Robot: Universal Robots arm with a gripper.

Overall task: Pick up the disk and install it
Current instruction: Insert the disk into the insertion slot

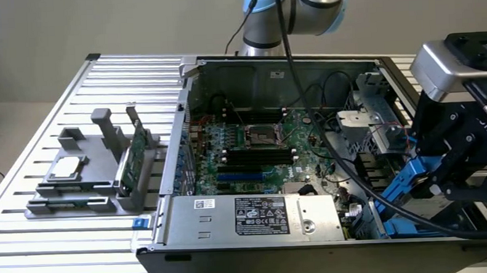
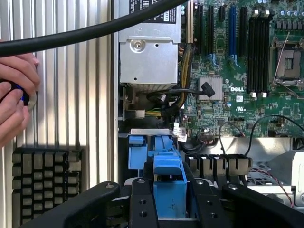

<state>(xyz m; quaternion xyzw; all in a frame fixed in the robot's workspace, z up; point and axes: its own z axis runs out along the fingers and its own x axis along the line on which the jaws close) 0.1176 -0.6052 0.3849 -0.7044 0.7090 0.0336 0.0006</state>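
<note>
- The gripper [image 2: 167, 197] is clamping the disk [image 2: 164, 166] by its blue carrier, low over the drive-bay end of the computer case [image 1: 250, 81].
- To seat it well, it is probably worth keeping the carrier square and clear of the black cable [image 1: 352, 181].
- The case is holding the motherboard [image 1: 253, 154] and power supply [image 1: 255, 216]; the grey holder [image 1: 82, 199] is carrying a chip [image 1: 68, 167] and a green card [image 1: 133, 160].

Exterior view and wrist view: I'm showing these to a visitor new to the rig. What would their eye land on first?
The open computer case, green motherboard bared, dominates the slatted table. At its end toward the exterior view's right, the black gripper clamps the disk by its bright blue carrier. A person's hand hovers over the table beside the case.
</note>
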